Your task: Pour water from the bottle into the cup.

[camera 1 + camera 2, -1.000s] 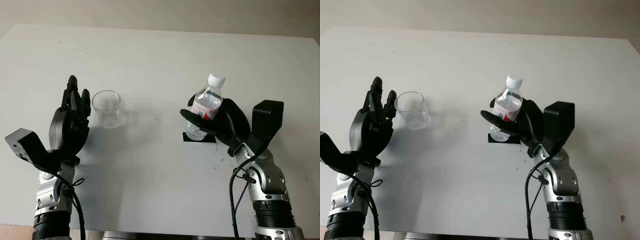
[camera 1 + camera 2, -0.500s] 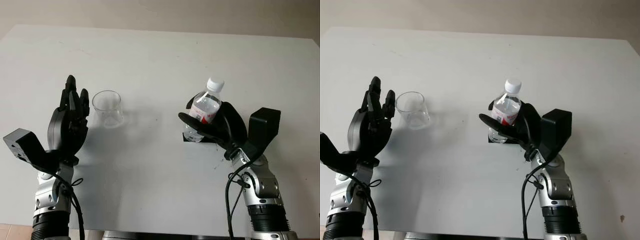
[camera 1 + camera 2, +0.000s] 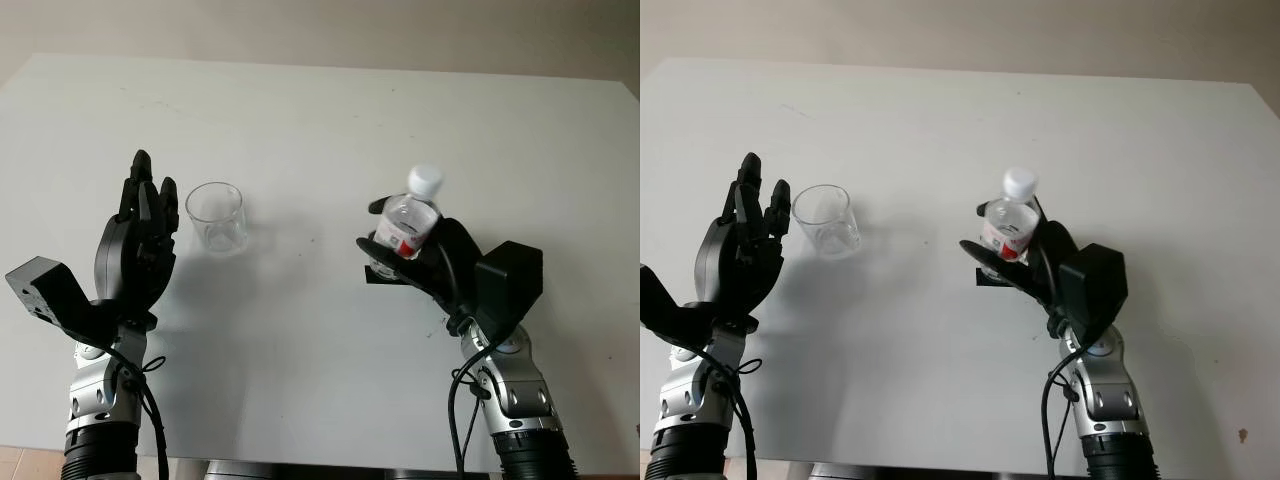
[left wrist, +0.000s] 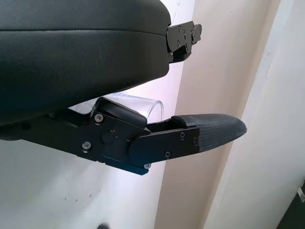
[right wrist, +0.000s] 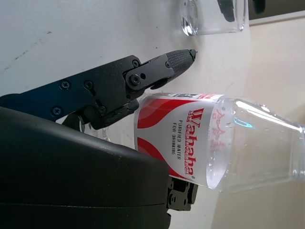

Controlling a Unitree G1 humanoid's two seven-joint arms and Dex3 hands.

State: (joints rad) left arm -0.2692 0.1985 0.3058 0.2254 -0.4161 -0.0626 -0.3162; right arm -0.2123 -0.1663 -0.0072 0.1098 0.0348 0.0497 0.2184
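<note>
A clear plastic water bottle (image 3: 407,222) with a white cap and a red-and-white label stands right of centre, and my right hand (image 3: 398,246) is opening around its body. The bottle's base shows only partly, below the lower finger; I cannot tell if it touches the table. In the right wrist view the label (image 5: 183,136) sits between the fingers (image 5: 143,76) and the palm. An empty clear cup (image 3: 216,216) stands upright left of centre. My left hand (image 3: 143,215) is open and raised just left of the cup, a small gap apart. The cup rim (image 4: 136,102) shows behind that hand's finger (image 4: 209,130).
A small black square mark (image 3: 378,277) lies on the white table (image 3: 320,120) under the bottle and the right hand. Open table runs between cup and bottle. The table's far edge (image 3: 320,68) meets a beige wall.
My right hand and the bottle have shifted a little left and toward me, and the bottle's cap sits lower in the picture. The left hand and the cup have stayed put.
</note>
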